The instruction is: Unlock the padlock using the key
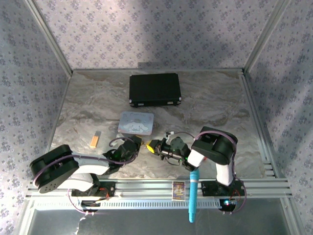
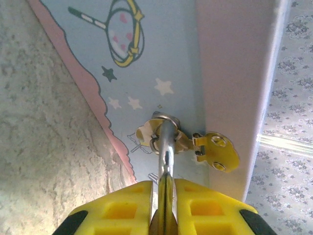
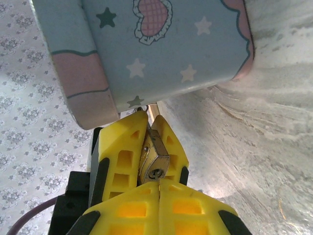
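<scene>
Left claw (image 2: 164, 185): clenched on the padlock (image 3: 154, 159), with 1 yellow finger on each side of the brass body.
Padlock: just beside the near wall of the pastel tin (image 3: 161, 49), above the marble table (image 3: 274, 122). Its keyhole face is turned toward the right claw.
Shackle (image 2: 165, 147): thin and silvery, running up to the tin's gold hasp (image 2: 217, 152). It passes through the hasp's loop.
Right claw (image 3: 159, 183): its 2 fingers are pressed together, with the tips right at the keyhole.
Key: too thin to make out. I cannot tell whether it is pinched in the seam between those fingers.
Done: the padlock is gripped with its keyhole presented, and the 2 claws are nose to nose.
Left: nothing shows the shackle sprung, so the lock is probably not yet open. By my reading, seating the key fully, turning it and freeing the shackle all remain.
</scene>
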`<action>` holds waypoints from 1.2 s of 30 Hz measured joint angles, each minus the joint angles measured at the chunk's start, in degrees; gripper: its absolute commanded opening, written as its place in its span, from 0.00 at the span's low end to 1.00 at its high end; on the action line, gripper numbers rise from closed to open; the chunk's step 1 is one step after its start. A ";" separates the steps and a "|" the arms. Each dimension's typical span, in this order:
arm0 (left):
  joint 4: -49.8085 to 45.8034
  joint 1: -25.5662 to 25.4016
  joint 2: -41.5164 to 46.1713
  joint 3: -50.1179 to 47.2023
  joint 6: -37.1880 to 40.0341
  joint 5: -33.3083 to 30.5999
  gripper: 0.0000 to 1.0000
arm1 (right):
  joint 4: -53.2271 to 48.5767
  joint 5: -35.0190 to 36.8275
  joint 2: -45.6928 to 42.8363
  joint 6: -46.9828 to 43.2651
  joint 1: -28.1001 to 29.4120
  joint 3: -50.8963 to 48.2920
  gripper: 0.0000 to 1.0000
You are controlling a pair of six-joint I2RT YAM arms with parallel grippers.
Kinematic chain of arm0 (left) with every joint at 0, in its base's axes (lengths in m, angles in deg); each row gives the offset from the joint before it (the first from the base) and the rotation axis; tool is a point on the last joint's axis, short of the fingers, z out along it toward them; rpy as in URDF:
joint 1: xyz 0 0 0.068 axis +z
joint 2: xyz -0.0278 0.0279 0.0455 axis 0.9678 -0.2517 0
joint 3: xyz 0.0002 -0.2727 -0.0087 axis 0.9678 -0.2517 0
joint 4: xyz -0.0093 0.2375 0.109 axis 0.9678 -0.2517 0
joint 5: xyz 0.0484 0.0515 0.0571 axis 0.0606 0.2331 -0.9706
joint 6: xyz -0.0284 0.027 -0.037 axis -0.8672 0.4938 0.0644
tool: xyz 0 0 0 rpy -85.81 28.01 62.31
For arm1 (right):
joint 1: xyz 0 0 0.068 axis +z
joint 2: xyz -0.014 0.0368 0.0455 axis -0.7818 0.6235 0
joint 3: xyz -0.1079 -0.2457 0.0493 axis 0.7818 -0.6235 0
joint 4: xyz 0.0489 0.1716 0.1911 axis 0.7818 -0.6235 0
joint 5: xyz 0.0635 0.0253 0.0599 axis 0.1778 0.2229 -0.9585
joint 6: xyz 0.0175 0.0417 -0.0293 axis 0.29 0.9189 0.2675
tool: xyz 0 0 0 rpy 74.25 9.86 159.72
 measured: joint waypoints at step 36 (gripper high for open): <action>16.09 -1.11 -13.38 4.20 -1.36 -0.02 0.00 | -12.72 -9.14 -5.70 -11.52 -7.91 -0.42 0.58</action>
